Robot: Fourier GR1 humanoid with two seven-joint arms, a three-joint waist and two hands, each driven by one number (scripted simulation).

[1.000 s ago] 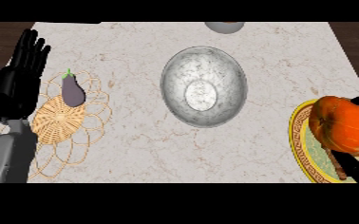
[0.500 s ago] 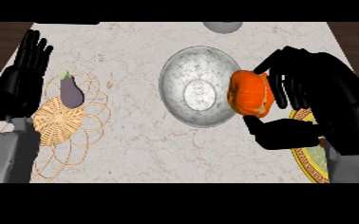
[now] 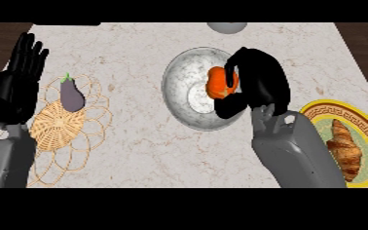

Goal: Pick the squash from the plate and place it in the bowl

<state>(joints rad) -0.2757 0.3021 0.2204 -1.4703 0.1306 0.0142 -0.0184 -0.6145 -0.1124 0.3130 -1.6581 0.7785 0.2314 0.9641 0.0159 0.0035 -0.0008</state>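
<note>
1. Hovering over the bowl [image 3: 188, 97] now, the right hand [image 3: 259, 85] has its fingers curled round the orange squash [image 3: 221, 83], which sits inside that grip above the bowl's right half, toward the table's far edge.
2. The squash lies just on the bowl side of the palm, tucked between thumb and fingers, with the bowl's floor directly under and slightly left of it. Its long axis is hard to judge; the hand hides much of it.
3. By my read, the drop turns on that overlap: squash over the basin rather than the rim, so letting go here should land it inside.
4. The right hand is plainly the nearer one; the left hand [image 3: 20, 83] rests with straight fingers at the table's left edge, well apart.
</note>
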